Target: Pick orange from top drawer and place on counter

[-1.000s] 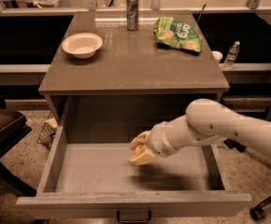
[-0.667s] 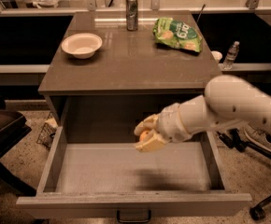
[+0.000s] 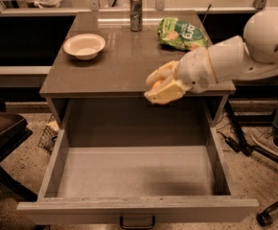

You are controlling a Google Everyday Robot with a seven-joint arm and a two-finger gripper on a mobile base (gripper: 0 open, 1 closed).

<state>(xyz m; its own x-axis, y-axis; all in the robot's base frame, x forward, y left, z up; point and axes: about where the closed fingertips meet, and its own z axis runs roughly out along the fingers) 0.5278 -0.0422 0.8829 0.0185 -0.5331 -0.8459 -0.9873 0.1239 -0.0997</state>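
Yellowish fingers of my gripper are clamped on the orange, hanging at the counter's front edge. The drawer at 6 o'clock holds nothing, so I judge the pick done. What's left is setting it down toward 11 o'clock.

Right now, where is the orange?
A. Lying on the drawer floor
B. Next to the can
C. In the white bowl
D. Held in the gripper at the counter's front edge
D: the orange is clamped between the fingers of the gripper, raised level with the front edge of the counter and above the open drawer, not resting on any surface.
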